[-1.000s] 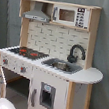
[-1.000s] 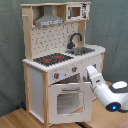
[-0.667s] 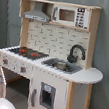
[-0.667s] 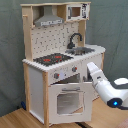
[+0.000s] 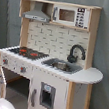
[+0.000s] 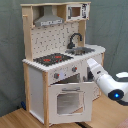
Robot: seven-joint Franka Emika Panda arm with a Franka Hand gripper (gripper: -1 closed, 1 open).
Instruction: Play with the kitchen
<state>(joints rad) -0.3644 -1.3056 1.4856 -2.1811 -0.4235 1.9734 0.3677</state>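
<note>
White-and-wood kitchen point(image 5: 50, 85), black-red hob point(image 6: 52, 59)

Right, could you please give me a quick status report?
Arm reaching at kitchen front, beside knobs. Oven door ajar. Nothing in the way.

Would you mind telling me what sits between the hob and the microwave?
In the first exterior view, the grey hood and white tiled backsplash lie between hob and microwave.

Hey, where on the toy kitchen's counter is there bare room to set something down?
On the kitchen, the rounded counter end beside the sink is bare. The hob is flat and unoccupied. The tap crowds the sink's back; its front is clear.
</note>
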